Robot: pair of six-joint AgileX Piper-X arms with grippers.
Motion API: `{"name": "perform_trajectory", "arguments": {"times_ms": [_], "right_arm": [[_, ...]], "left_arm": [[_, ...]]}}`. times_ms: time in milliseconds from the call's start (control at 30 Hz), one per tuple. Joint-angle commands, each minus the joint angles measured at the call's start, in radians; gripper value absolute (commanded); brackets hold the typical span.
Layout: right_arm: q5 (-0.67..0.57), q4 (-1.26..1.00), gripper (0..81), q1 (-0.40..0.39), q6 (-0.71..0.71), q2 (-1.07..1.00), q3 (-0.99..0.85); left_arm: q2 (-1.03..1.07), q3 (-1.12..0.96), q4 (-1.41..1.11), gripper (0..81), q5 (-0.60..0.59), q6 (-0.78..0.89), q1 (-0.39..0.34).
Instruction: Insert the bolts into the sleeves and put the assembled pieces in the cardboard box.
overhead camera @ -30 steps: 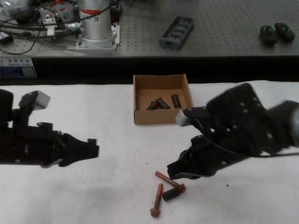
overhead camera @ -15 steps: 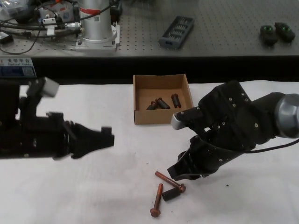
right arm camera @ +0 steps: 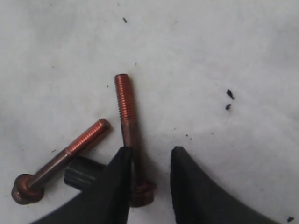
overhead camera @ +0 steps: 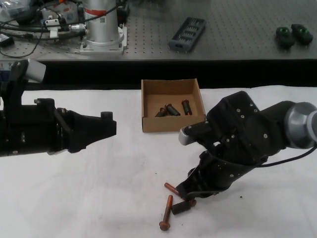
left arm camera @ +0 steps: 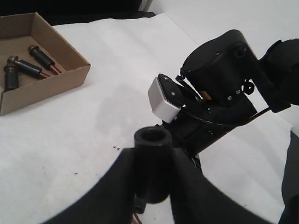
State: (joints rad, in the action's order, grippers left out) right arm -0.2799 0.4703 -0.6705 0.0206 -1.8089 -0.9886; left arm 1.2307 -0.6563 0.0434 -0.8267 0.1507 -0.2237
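Copper-coloured bolts (right arm camera: 127, 112): two on white surface (right arm camera: 210, 46) (one between right jaws).
Right jaws: apart, seemingly gripping nothing.
Left jaws: closed on black cylindrical sleeve (left arm camera: 153, 163).

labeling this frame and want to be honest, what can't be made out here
- Bolt at the right jaws, right wrist view: head partly behind one jaw; contact unclear.
- Loose sleeve, right wrist view: one end covered by that jaw.
- Held sleeve, left wrist view: lower end buried between left jaws.

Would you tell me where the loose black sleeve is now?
High view, front centre: the loose sleeve lies on the cloth beside a copper bolt, by the right gripper.
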Motion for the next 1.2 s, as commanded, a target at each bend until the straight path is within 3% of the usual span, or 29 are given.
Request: {"name": "perform_trajectory", "arguments": {"times_ms": [0, 200, 600, 867, 1033, 1167], "right_arm": [[-0.010, 0.020, 22.0, -0.024, -0.007, -0.012, -0.006], [0.019, 0.035, 22.0, -0.075, -0.021, -0.012, -0.006], [0.291, 0.042, 22.0, -0.062, -0.145, -0.021, 0.058], [0.433, 0.112, 22.0, -0.055, -0.521, -0.012, 0.058], [0.427, 0.169, 22.0, -0.043, -0.547, -0.008, 0.056], [0.429, 0.214, 22.0, -0.039, -0.653, 0.014, 0.056]], "left_arm": [[-0.013, -0.005, -0.017, 8.3, 0.008, 0.014, -0.004], [-0.013, -0.005, -0.017, 8.3, 0.008, 0.016, -0.004], [-0.013, -0.005, -0.017, 8.3, -0.024, 0.015, -0.004], [-0.013, -0.005, -0.017, 8.3, -0.024, 0.015, -0.004], [-0.013, -0.005, -0.017, 8.3, -0.024, 0.015, -0.004], [-0.013, -0.005, -0.017, 8.3, -0.024, 0.015, -0.004]]}}
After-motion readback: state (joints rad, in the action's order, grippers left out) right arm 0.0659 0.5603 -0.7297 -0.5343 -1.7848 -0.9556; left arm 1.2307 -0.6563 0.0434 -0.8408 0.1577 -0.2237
